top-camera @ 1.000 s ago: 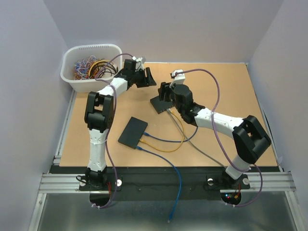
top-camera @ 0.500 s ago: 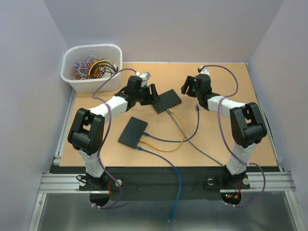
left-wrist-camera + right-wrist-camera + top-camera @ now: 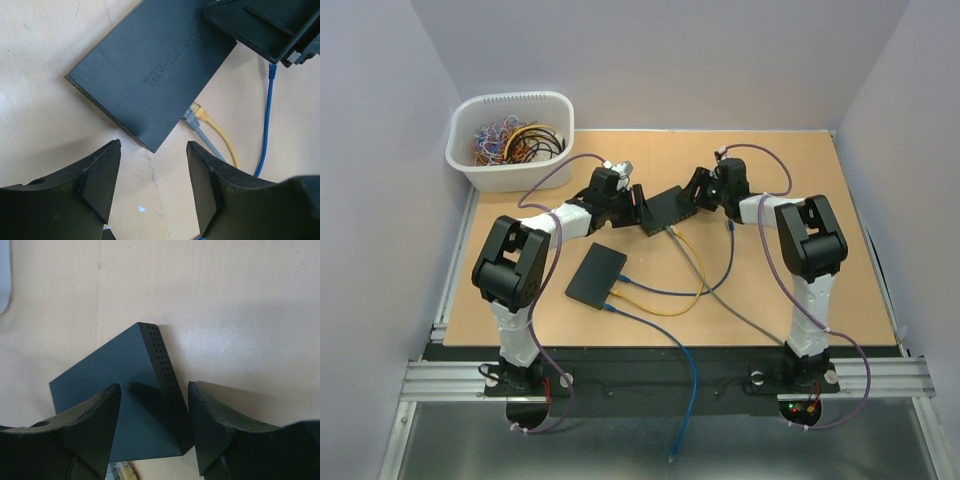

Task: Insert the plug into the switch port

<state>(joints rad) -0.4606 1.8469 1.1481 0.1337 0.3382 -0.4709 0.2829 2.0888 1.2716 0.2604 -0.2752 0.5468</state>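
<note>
A black TP-Link switch (image 3: 669,208) (image 3: 150,75) lies flat at mid-table, with a yellow plug (image 3: 201,112) and a grey plug (image 3: 190,120) seated in its near edge. A loose blue plug (image 3: 731,227) (image 3: 272,70) rests on the table to its right, held by nothing. My left gripper (image 3: 638,205) (image 3: 154,150) is open, low over bare table just off the switch's left corner. My right gripper (image 3: 695,190) (image 3: 155,390) is open and straddles the switch's perforated right side (image 3: 162,365), one finger above the lid and one beside it.
A second black switch (image 3: 596,275) lies nearer the front with blue and yellow cables in it. One blue cable (image 3: 685,390) trails off the front edge. A white bin (image 3: 510,140) of cables stands at the back left.
My left gripper came down from near the bin to the switch's left corner. My right gripper swung away to the right, then returned to the switch's right side. The switch stayed where it was.
</note>
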